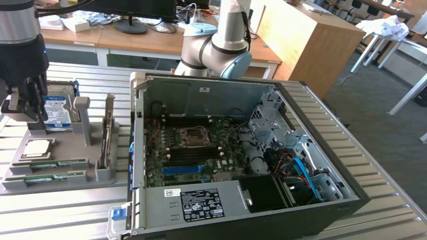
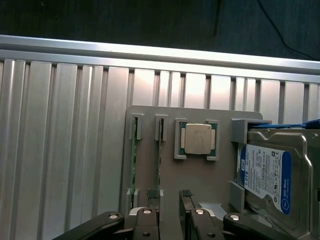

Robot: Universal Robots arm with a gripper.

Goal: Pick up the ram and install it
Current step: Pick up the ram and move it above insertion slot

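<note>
Two green ram sticks (image 1: 50,164) stand on edge in the slots of a grey holder tray (image 1: 67,150) at the exterior view's left. In the wrist view the ram sticks (image 2: 160,165) run side by side as thin green lines across the tray (image 2: 170,170). My gripper (image 1: 27,117) hangs above the far end of the tray, beside the hard drive. Its fingers (image 2: 152,196) are apart, so the gripper (image 2: 169,196) is open and holds nothing. One ram stick lines up close to one finger.
A square silver processor (image 2: 196,139) and a blue-labelled hard drive (image 2: 272,175) share the tray. An upright board (image 1: 107,135) stands at the tray's edge. The open computer case (image 1: 233,150) with its motherboard (image 1: 193,150) lies at the exterior view's right of the tray, on a ribbed metal table (image 2: 65,150).
</note>
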